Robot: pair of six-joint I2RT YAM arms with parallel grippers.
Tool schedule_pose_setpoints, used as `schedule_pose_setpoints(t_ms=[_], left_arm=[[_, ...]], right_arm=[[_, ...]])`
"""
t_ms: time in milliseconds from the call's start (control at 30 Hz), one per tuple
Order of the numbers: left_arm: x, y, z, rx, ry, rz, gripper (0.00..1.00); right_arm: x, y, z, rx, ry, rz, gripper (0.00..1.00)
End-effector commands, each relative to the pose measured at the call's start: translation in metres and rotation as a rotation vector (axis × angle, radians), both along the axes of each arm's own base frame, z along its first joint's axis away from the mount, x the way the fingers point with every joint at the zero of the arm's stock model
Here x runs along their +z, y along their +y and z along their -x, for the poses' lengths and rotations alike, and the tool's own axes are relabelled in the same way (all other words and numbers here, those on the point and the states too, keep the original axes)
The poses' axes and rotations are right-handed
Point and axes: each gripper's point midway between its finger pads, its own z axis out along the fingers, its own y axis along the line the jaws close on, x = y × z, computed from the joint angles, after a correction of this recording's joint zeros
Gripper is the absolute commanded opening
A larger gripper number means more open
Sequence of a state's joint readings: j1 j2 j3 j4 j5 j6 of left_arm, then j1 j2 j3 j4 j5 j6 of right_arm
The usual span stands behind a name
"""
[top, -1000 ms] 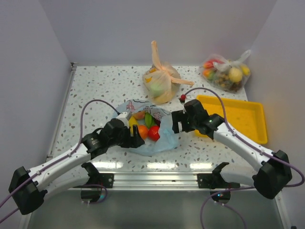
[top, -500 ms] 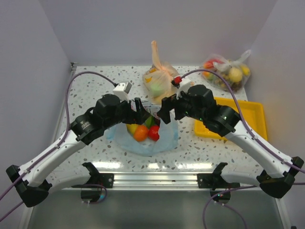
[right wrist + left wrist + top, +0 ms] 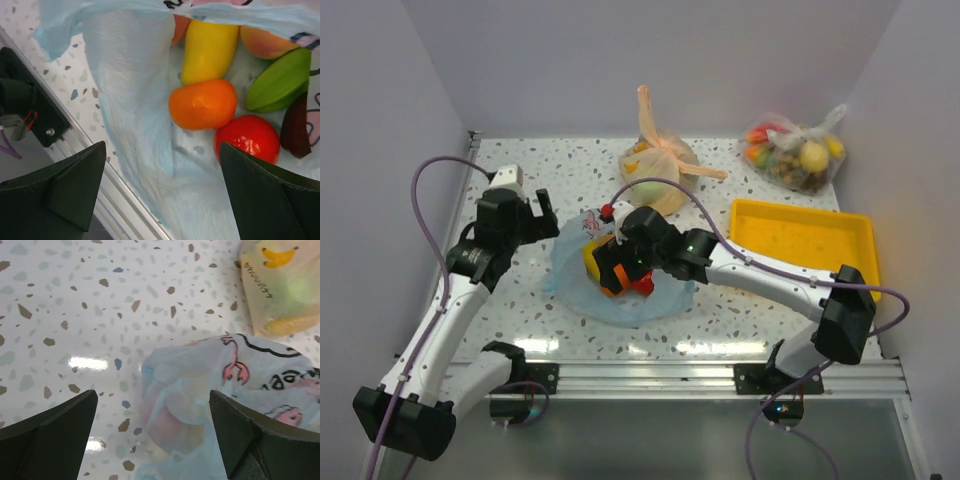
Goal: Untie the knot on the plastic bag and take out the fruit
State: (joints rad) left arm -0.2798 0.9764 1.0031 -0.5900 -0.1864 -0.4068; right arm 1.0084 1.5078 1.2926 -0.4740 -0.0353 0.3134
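Note:
The light blue plastic bag (image 3: 638, 303) lies open on the table, and no knot shows. Fruit lies inside it: an orange piece (image 3: 202, 104), a red tomato (image 3: 247, 137), a yellow piece (image 3: 209, 47), a green piece (image 3: 280, 80), a dark red piece (image 3: 295, 127) and a peach (image 3: 265, 42). My right gripper (image 3: 610, 268) hovers open over the bag's mouth; in the right wrist view it (image 3: 165, 195) holds nothing. My left gripper (image 3: 545, 212) is open and empty just left of the bag (image 3: 215, 390), apart from it.
An orange bag (image 3: 660, 175) with tied handles stands behind the blue bag and also shows in the left wrist view (image 3: 280, 285). A clear bag of fruit (image 3: 795, 152) sits at the back right. A yellow tray (image 3: 810, 240) lies on the right. The table's front rail (image 3: 115, 195) is close.
Both grippers were at the bag's rim. The left gripper has drawn back to the left, clear of the bag. The right gripper has swung left over the open bag's fruit.

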Motion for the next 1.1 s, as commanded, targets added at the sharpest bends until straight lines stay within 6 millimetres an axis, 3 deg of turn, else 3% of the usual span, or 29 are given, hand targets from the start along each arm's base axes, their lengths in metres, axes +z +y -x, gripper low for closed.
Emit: schedule_pose_setpoints(t_ms=[0, 67, 100, 133, 200, 333, 400, 700, 833, 900, 967, 1067], left_arm=[[-0.024, 0.033, 0.005, 0.065, -0.052, -0.065, 1.0], [-0.035, 0.04, 0.007, 0.095, -0.072, -0.053, 1.0], [-0.052, 0.042, 0.013, 0.1, -0.046, -0.058, 1.0], [-0.049, 0.045, 0.017, 0.112, -0.076, -0.056, 1.0], [-0.061, 0.051, 0.024, 0.137, -0.081, -0.061, 1.0], [-0.03, 0.052, 0.025, 0.141, -0.212, -0.042, 1.0], [-0.026, 0.053, 0.024, 0.147, -0.226, -0.041, 1.0], [-0.034, 0.049, 0.018, 0.122, -0.189, -0.052, 1.0], [-0.034, 0.048, 0.017, 0.114, -0.19, -0.051, 1.0], [-0.034, 0.048, 0.017, 0.114, -0.19, -0.051, 1.0], [-0.034, 0.048, 0.018, 0.113, -0.19, -0.052, 1.0], [-0.035, 0.048, 0.018, 0.116, -0.189, -0.054, 1.0]], right_arm=[[-0.012, 0.016, -0.014, -0.071, -0.041, -0.03, 0.99], [-0.034, 0.018, -0.021, -0.105, -0.042, 0.015, 0.99], [-0.039, 0.019, -0.022, -0.114, -0.046, 0.025, 0.99], [-0.05, 0.019, -0.027, -0.134, -0.053, 0.058, 0.99], [-0.057, 0.02, -0.033, -0.156, -0.068, 0.073, 0.98], [-0.074, 0.024, -0.041, -0.148, -0.094, 0.108, 0.99], [-0.088, 0.026, -0.041, -0.137, -0.08, 0.137, 0.99], [-0.129, 0.031, -0.026, -0.067, -0.031, 0.212, 0.97], [-0.12, 0.03, -0.026, -0.08, -0.051, 0.2, 0.81], [-0.111, 0.028, -0.026, -0.079, -0.062, 0.196, 0.66], [-0.093, 0.025, -0.025, -0.081, -0.081, 0.177, 0.57], [-0.064, 0.018, -0.023, -0.08, -0.106, 0.15, 0.54]])
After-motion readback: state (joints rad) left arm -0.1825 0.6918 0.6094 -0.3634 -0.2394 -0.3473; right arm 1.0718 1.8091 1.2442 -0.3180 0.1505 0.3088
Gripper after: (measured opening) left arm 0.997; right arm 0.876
